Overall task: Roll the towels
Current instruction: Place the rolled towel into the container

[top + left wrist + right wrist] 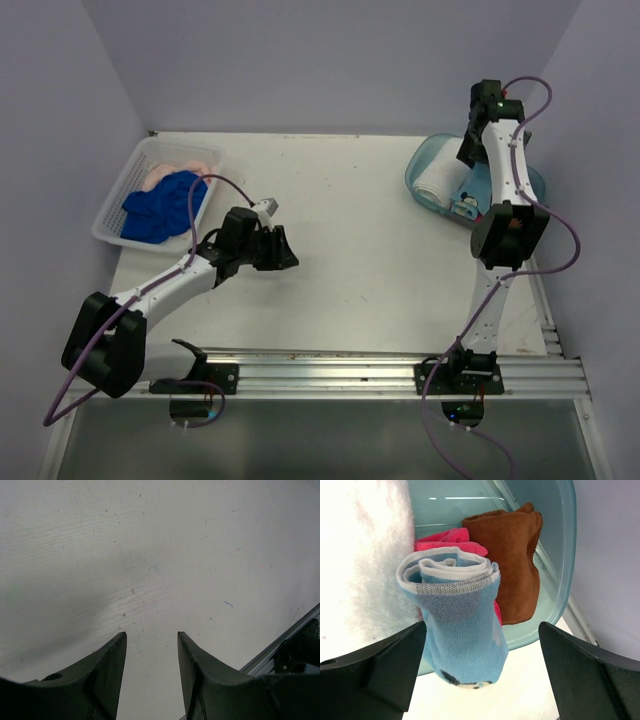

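Right wrist view looks into the clear teal tub (559, 540), where four rolled towels sit together: a white towel (360, 555) at the left, a hot pink towel (445, 539) behind, a brown towel (512, 555) against the far wall, and the light blue cartoon-print towel (455, 620) in front, its lower end hanging out over the tub's near rim. The right jaws stand wide apart on either side of that blue roll and touch nothing, so it looks released.

From above, the white lattice basket (108, 222) at the left holds the royal blue towel (160, 212) and the pale peach towel (182, 160), both loose and crumpled. By that count four are done and two are left.

The left jaws are partly open with nothing between them, hovering low over bare tabletop (160, 555) just right of the basket.

Room to roll lies in the wide stretch between basket and tub. The tub sits near the back right corner, close to the wall, so the right arm (510, 230) has little side room there. A metal rail (350, 365) runs along the near edge.
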Available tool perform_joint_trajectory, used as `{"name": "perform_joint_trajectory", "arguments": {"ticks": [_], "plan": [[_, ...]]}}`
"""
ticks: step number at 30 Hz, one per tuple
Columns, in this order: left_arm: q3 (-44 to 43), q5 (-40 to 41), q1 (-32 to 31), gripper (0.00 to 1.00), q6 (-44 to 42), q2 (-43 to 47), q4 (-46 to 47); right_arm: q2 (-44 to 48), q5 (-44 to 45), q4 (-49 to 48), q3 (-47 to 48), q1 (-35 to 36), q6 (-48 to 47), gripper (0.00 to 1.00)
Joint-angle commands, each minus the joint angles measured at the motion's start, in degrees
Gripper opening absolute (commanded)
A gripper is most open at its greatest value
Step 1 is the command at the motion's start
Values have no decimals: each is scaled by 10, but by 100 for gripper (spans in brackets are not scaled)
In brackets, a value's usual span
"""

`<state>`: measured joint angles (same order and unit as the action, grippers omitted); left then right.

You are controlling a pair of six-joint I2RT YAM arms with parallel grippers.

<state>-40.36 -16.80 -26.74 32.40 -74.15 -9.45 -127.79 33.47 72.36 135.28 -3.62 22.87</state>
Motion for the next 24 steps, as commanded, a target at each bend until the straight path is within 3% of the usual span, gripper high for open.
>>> {"name": "perform_joint_trajectory", "arguments": {"ticks": [1,6,7,8,9,10,12,13,24], "plan": [[6,-15,4,49,9,1,36,51,-33,-4,32,-1,-4,99],[10,-15,5,49,9,5,35,118,-52,-56,-36,-2,14,98],[11,-15,4,49,10,8,35,148,-58,-70,-74,-2,15,93],[12,-14,4,49,11,10,36,162,-67,-98,-92,-4,16,84],[17,-13,4,49,11,12,37,175,-69,-110,-110,-4,14,62],[19,-13,5,49,12,14,38,187,-71,-120,-137,-5,13,51],[26,-15,4,49,13,16,43,183,-77,-127,-147,-15,16,32],[28,-16,4,49,13,16,44,176,-86,-122,-142,-20,19,29],[31,-11,4,49,11,22,36,72,-146,-144,-136,-37,40,29]]}}
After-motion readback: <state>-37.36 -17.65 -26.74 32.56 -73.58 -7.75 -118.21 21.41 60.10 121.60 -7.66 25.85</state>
